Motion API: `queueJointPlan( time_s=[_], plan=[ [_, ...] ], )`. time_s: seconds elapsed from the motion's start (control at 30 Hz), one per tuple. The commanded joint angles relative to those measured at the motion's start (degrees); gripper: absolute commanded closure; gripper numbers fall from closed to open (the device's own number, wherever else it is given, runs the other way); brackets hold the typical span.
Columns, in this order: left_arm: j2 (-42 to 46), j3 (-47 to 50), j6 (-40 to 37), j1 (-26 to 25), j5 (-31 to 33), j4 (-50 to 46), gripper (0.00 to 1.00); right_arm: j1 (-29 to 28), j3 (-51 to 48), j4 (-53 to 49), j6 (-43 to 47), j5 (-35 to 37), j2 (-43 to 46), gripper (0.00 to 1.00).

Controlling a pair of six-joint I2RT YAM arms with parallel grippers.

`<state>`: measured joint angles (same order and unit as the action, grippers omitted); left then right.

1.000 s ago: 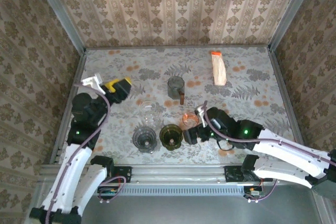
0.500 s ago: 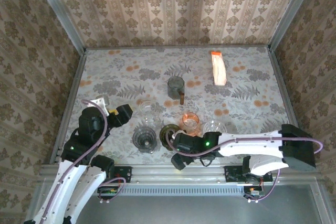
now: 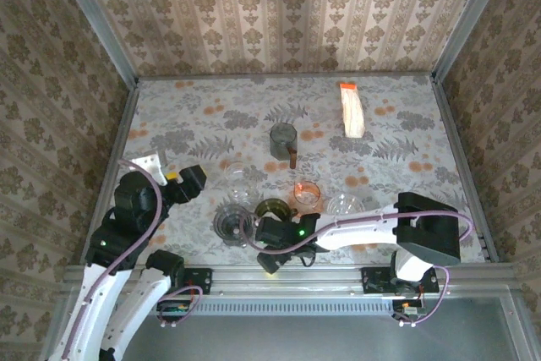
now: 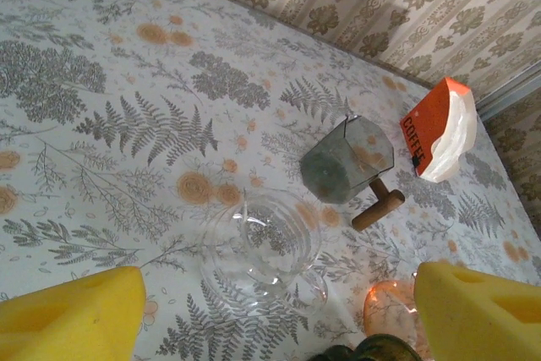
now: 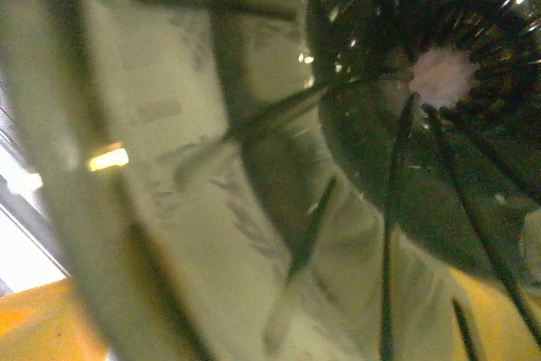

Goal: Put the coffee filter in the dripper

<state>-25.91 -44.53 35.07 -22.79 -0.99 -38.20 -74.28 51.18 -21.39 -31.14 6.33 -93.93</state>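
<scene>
Right tool (image 3: 272, 238): spread wide, empty, hard against green dripper (image 3: 275, 211). Filter packet (image 3: 352, 110): far back-right, well apart, long axis front-to-back. Left tool (image 3: 193, 182): parted, empty, farther off.

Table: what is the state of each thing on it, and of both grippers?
Filter bag: standing on its edge, untouched.
Grey cup: upright.
Green dripper: upright, no filter inside.
Orange dripper: upright.
Left gripper: open, empty.
Right gripper: open, at the green dripper.

Left tool (image 4: 279, 319) spread wide, right tool (image 3: 270, 227) likewise
</scene>
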Motion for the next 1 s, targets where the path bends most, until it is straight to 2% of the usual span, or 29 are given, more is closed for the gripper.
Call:
queueJointPlan(
  time_s=[0.0,0.47,0.97],
  plan=[
    [-0.06,-2.00,-1.58,0.36,0.75,-1.29,0.15,0.27,3.30,0.57,2.28,3.55,-2.80,0.03],
    [2.88,-1.52,-1.93,0.55,2.53,-1.65,0.14,3.14,10.61,1.19,1.96,7.64,-10.15,0.02],
    [2.90,-2.05,-2.63,0.81,3.18,-2.28,0.13,6.92,16.42,6.31,3.62,4.92,-15.86,0.02]
  ],
)
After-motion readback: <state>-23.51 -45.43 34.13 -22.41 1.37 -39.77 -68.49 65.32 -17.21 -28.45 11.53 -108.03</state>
